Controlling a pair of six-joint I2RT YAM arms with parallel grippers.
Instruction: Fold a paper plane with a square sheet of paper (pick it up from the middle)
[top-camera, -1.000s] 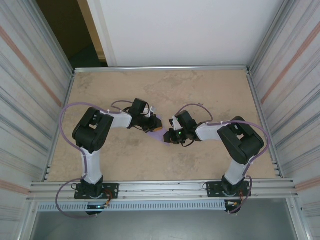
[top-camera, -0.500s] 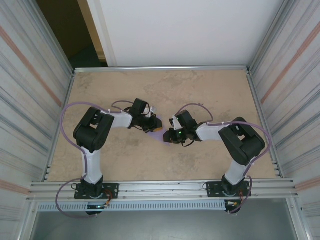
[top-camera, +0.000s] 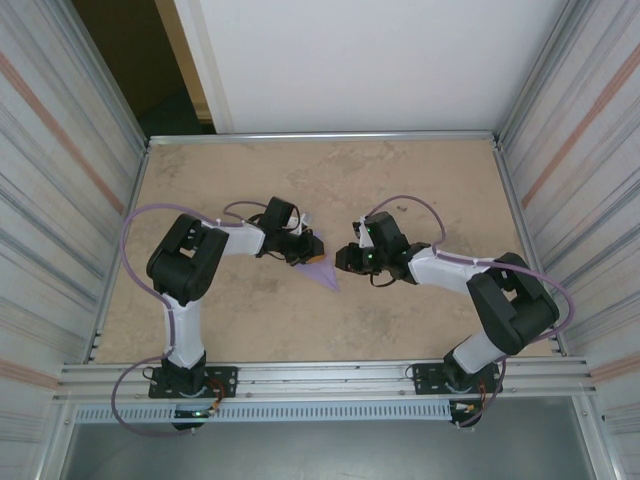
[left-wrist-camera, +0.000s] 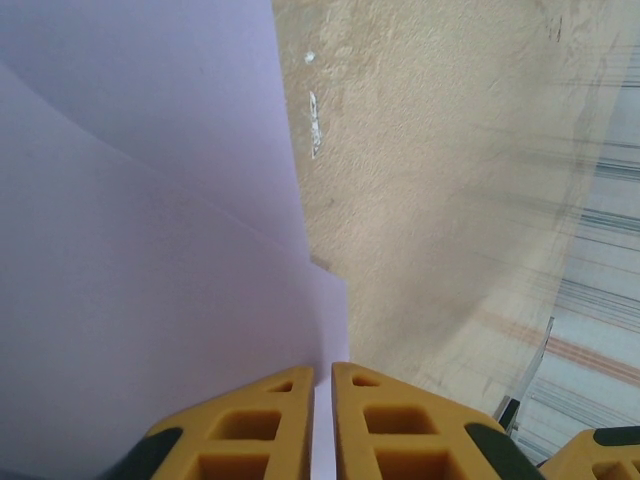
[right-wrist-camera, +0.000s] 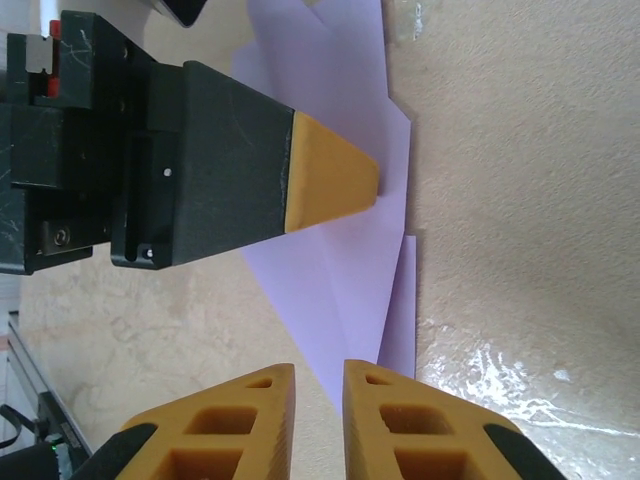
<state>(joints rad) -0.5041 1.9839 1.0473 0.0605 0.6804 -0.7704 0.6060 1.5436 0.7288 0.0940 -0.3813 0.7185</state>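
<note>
**Folding partway done, wings and final creases left**

Looking down from the top camera, I have the square sheet of paper (top-camera: 322, 272) lying near the middle of the table (top-camera: 420, 180), between the two arms. Its outline is not square. It shows as a small lavender wedge with its point toward the near right. My right wrist camera shows overlapping layers with straight folded edges tapering to that point, so I take the nose folds as made. I cannot tell how many layers there are, or whether a centre crease is in.

The left gripper (top-camera: 308, 247) is all but closed and presses down on the sheet. In its own wrist view a sliver of lavender runs down between the yellow pads (left-wrist-camera: 300, 400). From the right wrist camera, one of its yellow-tipped fingers lies over the top of the folded layers.

The right gripper (right-wrist-camera: 318, 378) has its jaws drawn almost together, with a thin slit between them, and holds nothing. The paper's point lies just ahead of its fingertips.

What I judge is left: folding slim wings down either side of a centre crease, then pressing the creases flat. I would put the job around its middle.
</note>
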